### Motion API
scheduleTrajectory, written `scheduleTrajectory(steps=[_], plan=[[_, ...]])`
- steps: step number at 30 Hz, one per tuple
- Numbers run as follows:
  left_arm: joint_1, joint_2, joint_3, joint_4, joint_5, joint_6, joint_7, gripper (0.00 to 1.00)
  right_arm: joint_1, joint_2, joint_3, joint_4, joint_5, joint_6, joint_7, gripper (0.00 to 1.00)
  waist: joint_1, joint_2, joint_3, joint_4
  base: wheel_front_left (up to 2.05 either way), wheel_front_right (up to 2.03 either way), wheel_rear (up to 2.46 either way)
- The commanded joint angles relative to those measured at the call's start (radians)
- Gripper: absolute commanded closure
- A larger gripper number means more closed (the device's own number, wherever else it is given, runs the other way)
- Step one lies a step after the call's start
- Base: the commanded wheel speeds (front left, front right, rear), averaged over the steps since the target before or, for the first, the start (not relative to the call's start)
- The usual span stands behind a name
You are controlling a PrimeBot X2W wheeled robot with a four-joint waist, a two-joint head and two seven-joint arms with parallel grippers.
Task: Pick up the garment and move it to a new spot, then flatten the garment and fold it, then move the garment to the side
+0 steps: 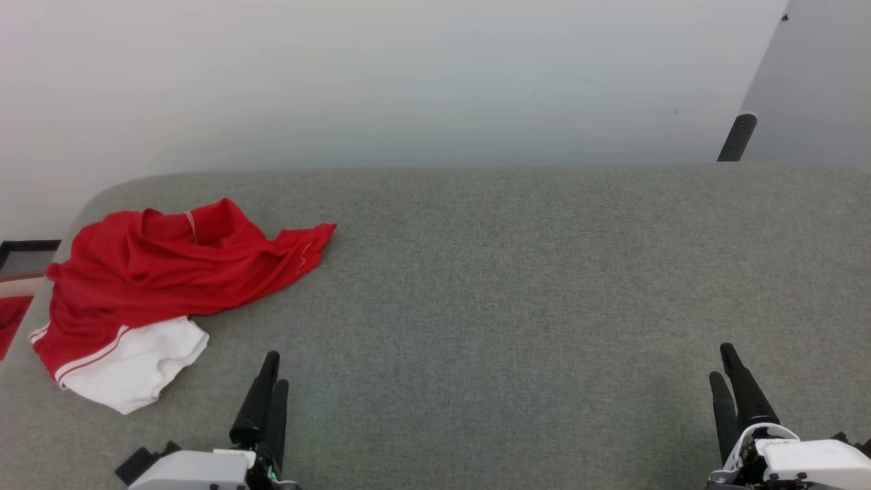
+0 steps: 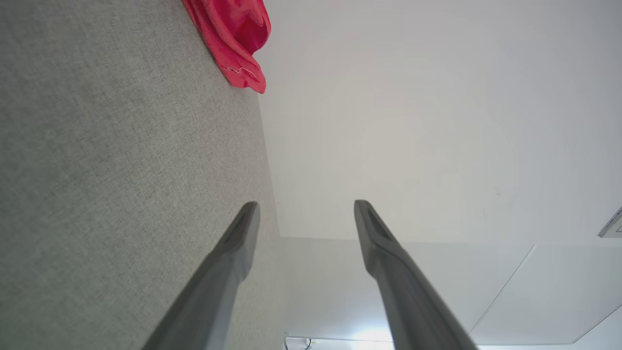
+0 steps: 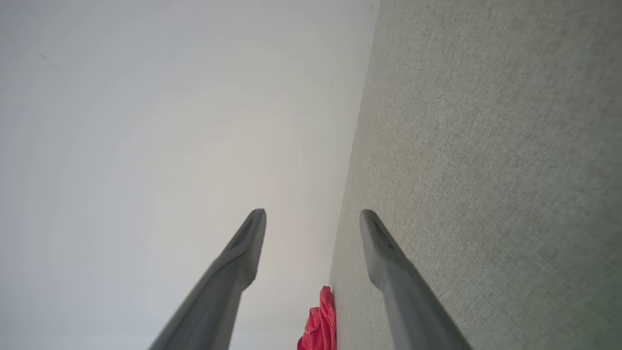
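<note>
Left gripper (image 1: 277, 369): low at the near edge, fingers pointing up the table, spread wide and gripping nothing, near the white sleeve but not touching it.
Garment (image 1: 156, 272): crumpled in a heap at the table's left end, red body bunched up, one red corner stretching out to the right.
Sleeve (image 1: 136, 371): white with red stripe trim, spilling toward the near side.
Table (image 1: 510, 286): grey fabric top, pale wall (image 1: 408, 82) behind it.
Right gripper (image 1: 720, 361): low at the near right, well apart from the garment, fingers parted, nothing between them.
Dark post (image 1: 737, 137): tilted, just beyond the table's far right edge.
</note>
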Motion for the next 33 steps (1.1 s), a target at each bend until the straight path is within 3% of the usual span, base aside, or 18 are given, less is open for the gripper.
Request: scheduleTrajectory(steps=[1,13,21,33], plan=[[-0.018,0.009,-0.006,-0.021,0.009,-0.002,-0.005,0.0,-0.018,-0.008,0.007,-0.019,-0.011,0.0,-0.009,0.0,0.0,-0.0001,0.0,0.0,0.0,0.0,0.0],[-0.025,0.045,-0.068,-0.019,0.123,-0.002,-0.07,0.0,-0.023,-0.03,0.053,-0.033,-0.138,0.0,-0.059,0.0,0.0,-0.0001,-0.001,0.003,0.0,0.0,0.0],[-0.034,0.068,-0.109,-0.014,0.262,0.014,-0.114,0.0,-0.025,-0.032,0.063,-0.039,-0.357,0.0,-0.088,0.0,0.0,-0.0001,-0.003,0.005,0.0,0.0,0.0],[-0.037,0.087,-0.134,-0.033,0.582,0.05,-0.157,0.0,-0.02,-0.019,0.061,-0.048,-0.724,0.001,-0.126,0.0,0.0,-0.0001,-0.007,0.007,0.0,0.0,0.0]])
